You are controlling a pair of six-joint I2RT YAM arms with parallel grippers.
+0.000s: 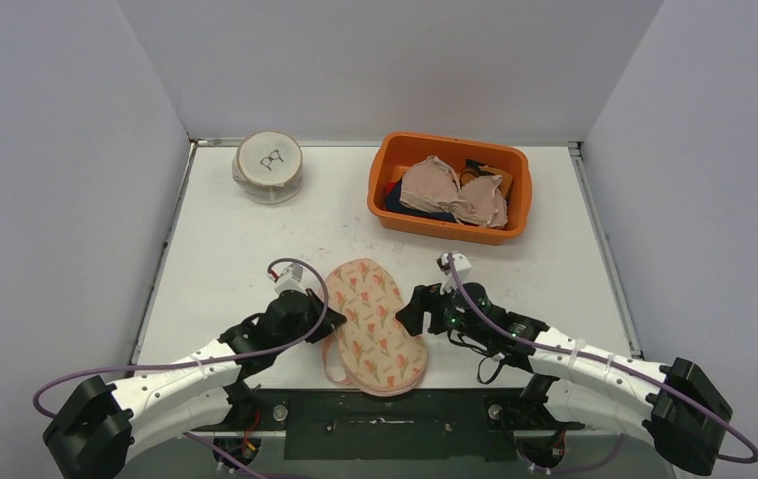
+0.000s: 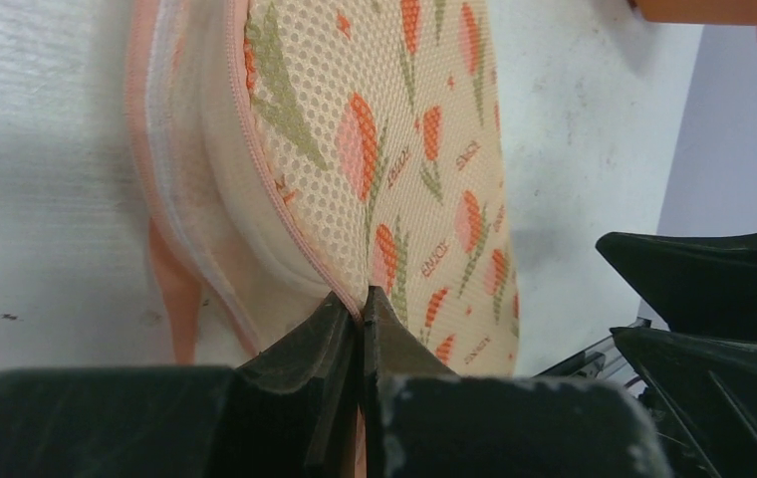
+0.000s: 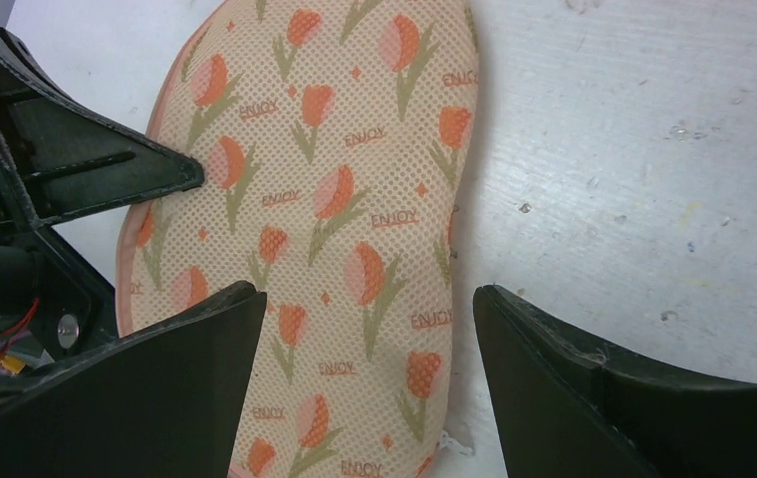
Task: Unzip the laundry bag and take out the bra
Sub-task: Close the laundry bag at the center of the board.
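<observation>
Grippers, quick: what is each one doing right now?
Left gripper: closed, pinching the laundry bag at its zipper seam.
Right gripper: open, holding nothing, over the bag.

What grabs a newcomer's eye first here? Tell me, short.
The tulip-print laundry bag lies at the near edge of the table, the left fingers pinched shut on its seam, the right fingers open beside it. At far right, an orange bin holds a beige bra atop dark clothes.
</observation>
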